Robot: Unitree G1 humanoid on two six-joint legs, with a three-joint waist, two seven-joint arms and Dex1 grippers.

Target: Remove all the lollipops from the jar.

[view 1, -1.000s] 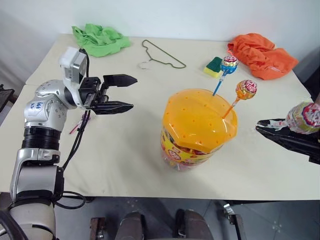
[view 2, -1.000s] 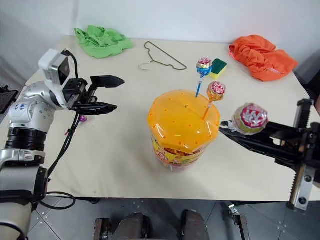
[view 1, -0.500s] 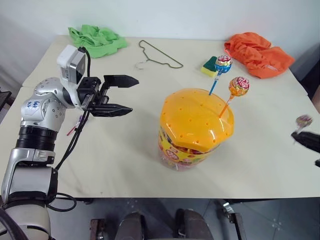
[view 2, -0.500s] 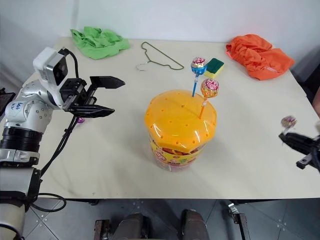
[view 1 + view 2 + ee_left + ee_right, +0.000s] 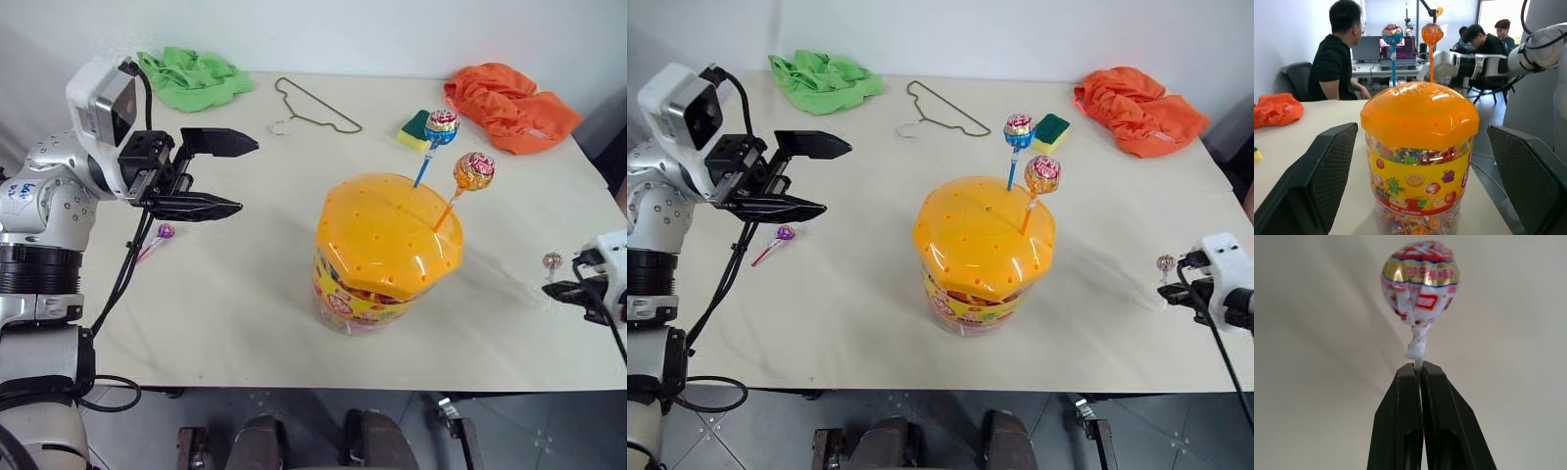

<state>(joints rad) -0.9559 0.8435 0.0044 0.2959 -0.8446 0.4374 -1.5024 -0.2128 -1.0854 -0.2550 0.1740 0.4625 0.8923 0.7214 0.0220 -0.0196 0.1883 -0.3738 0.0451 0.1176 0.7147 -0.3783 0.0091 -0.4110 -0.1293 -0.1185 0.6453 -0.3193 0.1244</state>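
Fingers (image 5: 220, 143) of our left gripper (image 5: 227, 174) spread wide, empty, above purple-stick lollipop (image 5: 163, 233) lying on cream table (image 5: 245, 294). Clear orange-lidded plastic jar (image 5: 384, 250) mid-table holds blue-stick lollipop (image 5: 441, 127) and orange-stick lollipop (image 5: 474, 171). Our right gripper (image 5: 1420, 369) pinches white-stick lollipop (image 5: 1420, 281).

Four lollipops show: a blue-stick lollipop (image 5: 442, 125) and an orange-stick lollipop (image 5: 475, 170) standing in the lid of the one jar (image 5: 387, 250), a purple-stick lollipop (image 5: 164, 232) lying on the counter (image 5: 245, 284) at about nine o'clock from the jar, and a white-stick lollipop (image 5: 1420, 281) pinched in the right pincer (image 5: 1421, 368) at about three o'clock. Beyond the jar, from ten to one o'clock, lie two cloths, one green cloth (image 5: 191, 76) and one orange cloth (image 5: 509, 103), plus one wire hanger (image 5: 315, 108) and one sponge (image 5: 417, 129). Two pincers are in sight, counting the left pincer (image 5: 240, 176), and the left wrist view takes in four people (image 5: 1334, 54) behind the jar.
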